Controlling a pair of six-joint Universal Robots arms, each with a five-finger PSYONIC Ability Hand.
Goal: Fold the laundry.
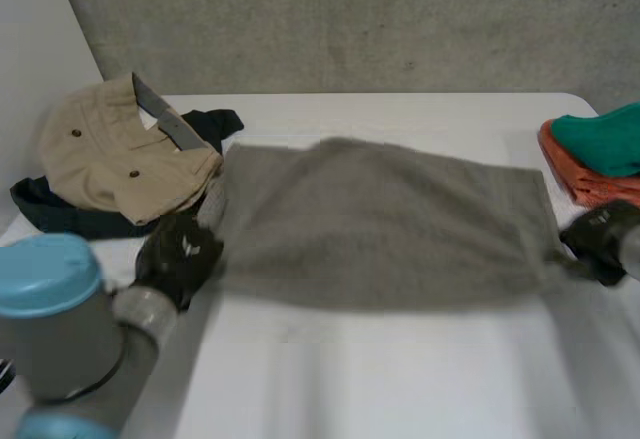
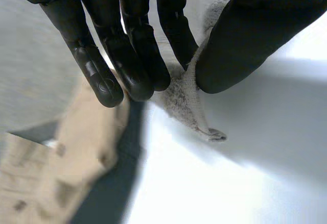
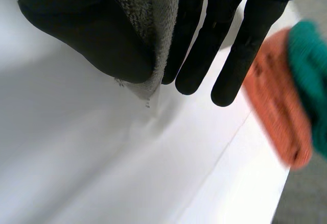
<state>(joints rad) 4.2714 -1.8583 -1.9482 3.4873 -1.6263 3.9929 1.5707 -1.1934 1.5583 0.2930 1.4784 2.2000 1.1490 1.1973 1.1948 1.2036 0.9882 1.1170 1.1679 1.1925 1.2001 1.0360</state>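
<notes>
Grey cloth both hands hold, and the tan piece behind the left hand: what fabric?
Grey towel: likely terry cotton, matte; fuzzy looped pile shows where the right hand pinches it. Tan garment: smooth woven cloth, maybe cotton twill; flat surface, dark buttons.

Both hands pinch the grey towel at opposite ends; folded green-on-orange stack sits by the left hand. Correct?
No. The green cloth on the orange cloth sits by the right hand, not the left hand; the head view shows it. Both hands do pinch the grey towel at opposite ends.

text: none legible | labels/brands/nos.: none | all 3 views
</notes>
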